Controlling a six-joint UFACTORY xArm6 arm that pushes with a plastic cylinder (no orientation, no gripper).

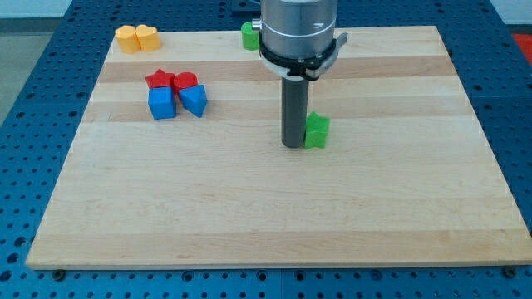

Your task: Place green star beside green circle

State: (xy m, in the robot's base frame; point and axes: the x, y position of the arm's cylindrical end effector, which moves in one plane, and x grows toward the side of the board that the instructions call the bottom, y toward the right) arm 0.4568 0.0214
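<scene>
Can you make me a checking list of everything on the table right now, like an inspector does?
Surface: wooden board, flat, on a blue pegboard.
Job's things: green star near the middle, partly hidden by the rod; green circle at the view's top edge, partly hidden, well apart from the star.
Clutter: two red blocks and two blue blocks clustered at the view's left; two orange blocks at the top left corner.
Grippers: none; my tip is against the star's left side.
Cables: nothing seen.
Surroundings: grey floor at the upper left, something red at the right edge, a dark fixture behind the board.
</scene>
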